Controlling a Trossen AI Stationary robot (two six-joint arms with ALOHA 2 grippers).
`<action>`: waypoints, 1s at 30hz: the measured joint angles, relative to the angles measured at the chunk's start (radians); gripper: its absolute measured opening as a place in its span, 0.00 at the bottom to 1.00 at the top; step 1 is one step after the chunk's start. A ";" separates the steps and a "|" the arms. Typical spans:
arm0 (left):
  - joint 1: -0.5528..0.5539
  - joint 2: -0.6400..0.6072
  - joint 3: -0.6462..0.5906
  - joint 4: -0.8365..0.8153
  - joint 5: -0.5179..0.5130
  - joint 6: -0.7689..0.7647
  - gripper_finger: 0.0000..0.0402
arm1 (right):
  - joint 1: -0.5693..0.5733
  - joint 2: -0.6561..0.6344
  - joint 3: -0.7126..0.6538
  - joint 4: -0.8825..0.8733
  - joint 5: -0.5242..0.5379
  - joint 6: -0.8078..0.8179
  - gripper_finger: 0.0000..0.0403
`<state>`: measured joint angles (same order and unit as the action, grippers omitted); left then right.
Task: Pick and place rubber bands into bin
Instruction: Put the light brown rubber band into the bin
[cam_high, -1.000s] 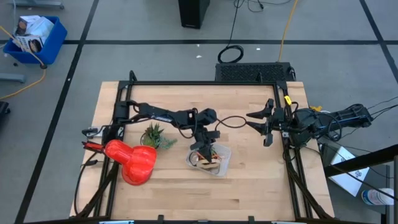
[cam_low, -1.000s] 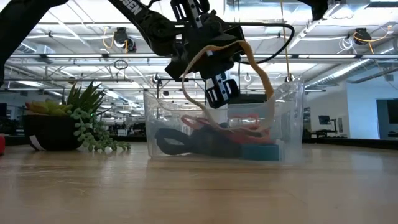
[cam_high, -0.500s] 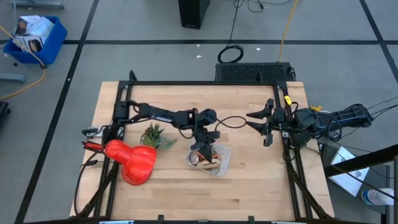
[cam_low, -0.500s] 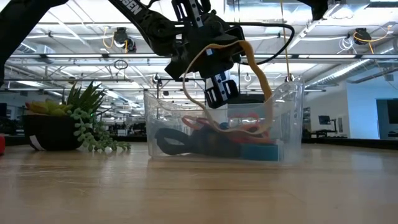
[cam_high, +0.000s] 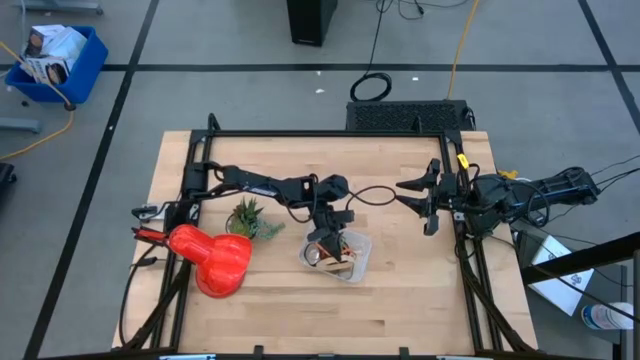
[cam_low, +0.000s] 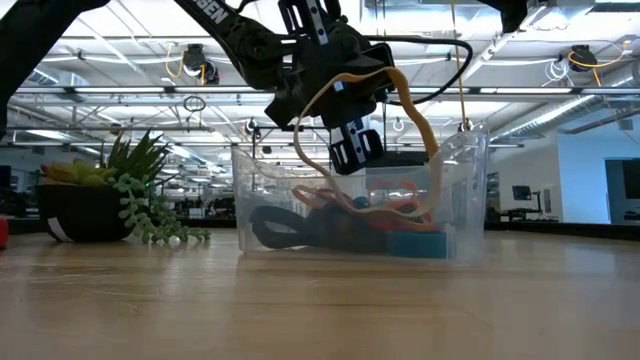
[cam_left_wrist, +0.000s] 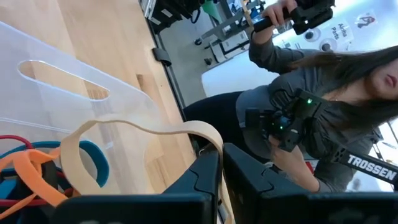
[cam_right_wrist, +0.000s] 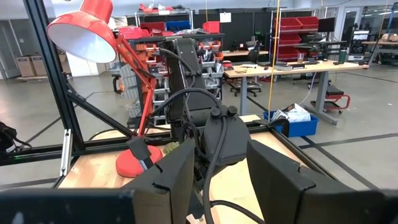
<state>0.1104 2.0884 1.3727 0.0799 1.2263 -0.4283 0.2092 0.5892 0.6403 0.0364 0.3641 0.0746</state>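
A pale wooden desk (cam_high: 400, 290) with a black frame along its edges carries three things. A clear bin (cam_high: 352, 262) sits near the middle, with rubber bands (cam_low: 340, 222) heaped inside. Just left of it stands a small potted plant (cam_high: 247, 218), and beside that a red lamp (cam_high: 215, 260) lies near the left edge.

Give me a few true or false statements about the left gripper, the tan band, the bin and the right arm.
1. The left gripper is shut on a tan band. True.
2. The bin is empty. False: several rubber bands lie in it.
3. The right gripper holds a band too. False: it is open and holds nothing, out by the table's right edge.
4. The tan band hangs down into the bin. True.
5. The plant stands inside the bin. False: it stands on the table beside it.
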 joint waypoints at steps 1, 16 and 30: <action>0.001 0.000 0.000 0.000 -0.001 0.000 0.08 | 0.000 0.000 0.000 0.000 0.000 0.000 0.35; 0.001 -0.001 0.001 0.000 -0.076 0.000 0.08 | 0.000 0.000 0.000 -0.003 0.000 0.000 0.35; 0.001 -0.015 0.001 -0.001 -0.128 -0.004 0.08 | 0.000 0.000 0.000 -0.003 0.000 0.000 0.35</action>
<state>0.1116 2.0731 1.3735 0.0792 1.0984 -0.4328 0.2092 0.5894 0.6403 0.0338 0.3641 0.0746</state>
